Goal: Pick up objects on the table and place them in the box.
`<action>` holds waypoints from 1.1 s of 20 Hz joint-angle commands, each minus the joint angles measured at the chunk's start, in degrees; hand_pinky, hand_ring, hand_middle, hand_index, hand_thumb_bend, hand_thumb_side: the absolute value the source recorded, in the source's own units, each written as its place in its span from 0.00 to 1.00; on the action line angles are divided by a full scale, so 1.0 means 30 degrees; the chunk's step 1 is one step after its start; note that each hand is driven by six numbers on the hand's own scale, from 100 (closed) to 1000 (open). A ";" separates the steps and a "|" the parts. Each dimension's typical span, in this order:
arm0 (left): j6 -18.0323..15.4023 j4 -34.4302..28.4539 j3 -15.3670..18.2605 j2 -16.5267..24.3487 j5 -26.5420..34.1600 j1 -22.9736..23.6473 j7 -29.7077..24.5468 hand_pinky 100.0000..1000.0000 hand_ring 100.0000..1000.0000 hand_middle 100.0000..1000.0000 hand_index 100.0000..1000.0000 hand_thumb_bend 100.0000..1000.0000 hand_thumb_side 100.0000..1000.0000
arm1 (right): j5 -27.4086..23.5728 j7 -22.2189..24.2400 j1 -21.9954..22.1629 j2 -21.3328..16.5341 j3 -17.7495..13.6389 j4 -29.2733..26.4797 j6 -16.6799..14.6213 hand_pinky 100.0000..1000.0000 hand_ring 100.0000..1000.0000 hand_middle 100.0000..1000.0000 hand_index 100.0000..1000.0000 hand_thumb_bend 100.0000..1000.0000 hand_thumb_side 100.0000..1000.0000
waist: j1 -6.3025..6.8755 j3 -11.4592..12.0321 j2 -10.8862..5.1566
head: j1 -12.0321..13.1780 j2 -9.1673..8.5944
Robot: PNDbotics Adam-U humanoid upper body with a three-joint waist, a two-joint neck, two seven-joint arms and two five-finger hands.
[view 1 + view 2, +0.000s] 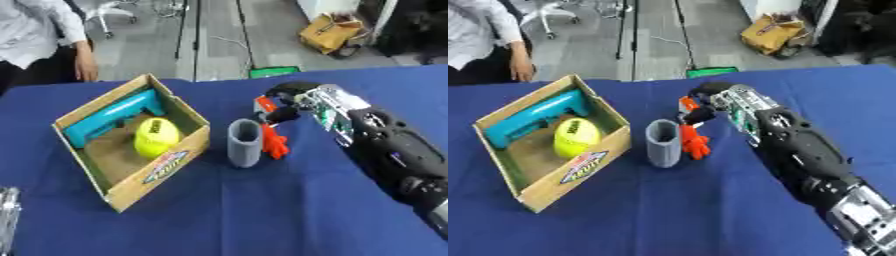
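A cardboard box [163, 172] stands on the left of the blue table, holding a teal tool [114, 116] and a yellow-green ball [156, 137]. A grey cup [245, 143] stands upright just right of the box. Beside the cup is a red-orange object [275, 139], and my right hand [296, 100] has its open fingers at the object's upper end. The right arm reaches in from the lower right. A sliver of my left hand [7, 215] shows at the lower left edge.
The blue tablecloth [262, 210] covers the whole table. A person stands beyond the far left corner, not touching anything. A green item [273, 72] lies past the table's far edge.
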 commanded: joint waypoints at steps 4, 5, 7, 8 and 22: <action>0.0015 -0.0274 -0.0021 0.0173 0.0037 -0.0190 -0.0077 1.00 0.92 0.91 0.89 0.00 1.00 | 0.0097 -0.0268 -0.0410 -0.0076 -0.0444 0.0346 0.0014 0.79 0.91 0.91 1.00 0.24 0.86 | 0.0022 0.0095 -0.0209 | -0.0110 -0.0294; 0.0021 -0.0274 -0.0021 0.0169 0.0040 -0.0181 -0.0081 1.00 0.92 0.91 0.89 0.00 1.00 | 0.0079 -0.0324 -0.0422 -0.0063 -0.0480 0.0392 0.0015 0.76 0.90 0.91 1.00 0.23 0.85 | 0.0019 0.0102 -0.0201 | -0.0129 -0.0307; 0.0033 -0.0274 -0.0023 0.0161 0.0041 -0.0172 -0.0090 1.00 0.92 0.91 0.88 0.00 1.00 | 0.0019 -0.0459 -0.0454 -0.0032 -0.0543 0.0456 0.0015 0.72 0.87 0.89 1.00 0.19 0.84 | 0.0017 0.0101 -0.0187 | -0.0157 -0.0342; 0.0044 -0.0274 -0.0025 0.0159 0.0038 -0.0170 -0.0094 1.00 0.92 0.91 0.88 0.00 1.00 | -0.0034 -0.0539 -0.0463 -0.0018 -0.0560 0.0473 0.0027 0.72 0.87 0.89 1.00 0.19 0.83 | 0.0018 0.0096 -0.0182 | -0.0165 -0.0354; 0.0076 -0.0274 -0.0053 0.0153 0.0043 -0.0182 -0.0110 1.00 0.92 0.91 0.87 0.00 1.00 | -0.0504 -0.1356 -0.0464 0.0045 -0.0588 0.0729 0.0268 0.53 0.69 0.79 0.91 0.13 0.63 | 0.0074 0.0052 -0.0178 | -0.0212 -0.0421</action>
